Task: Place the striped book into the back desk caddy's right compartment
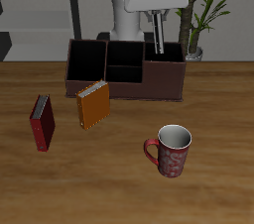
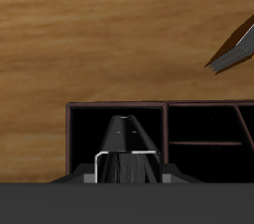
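Observation:
The striped book (image 2: pixel 124 141) hangs edge-on between my gripper's fingers, dark with thin white lines, its lower end inside the caddy's right compartment (image 2: pixel 89 134). In the exterior view my gripper (image 1: pixel 158 42) stands over the wide end bin (image 1: pixel 171 57) of the long brown back desk caddy (image 1: pixel 164 89), with the thin book (image 1: pixel 161 52) pointing down into it. The gripper (image 2: pixel 124 164) is shut on the book. The fingers themselves are mostly hidden by the book and the hand.
An orange book (image 1: pixel 92 106) leans by the caddy's front wall. A red book (image 1: pixel 42 122) lies nearer the table's front. A red patterned mug (image 1: pixel 171 151) stands in front of the caddy. A potted plant (image 1: pixel 198 10) stands behind the caddy.

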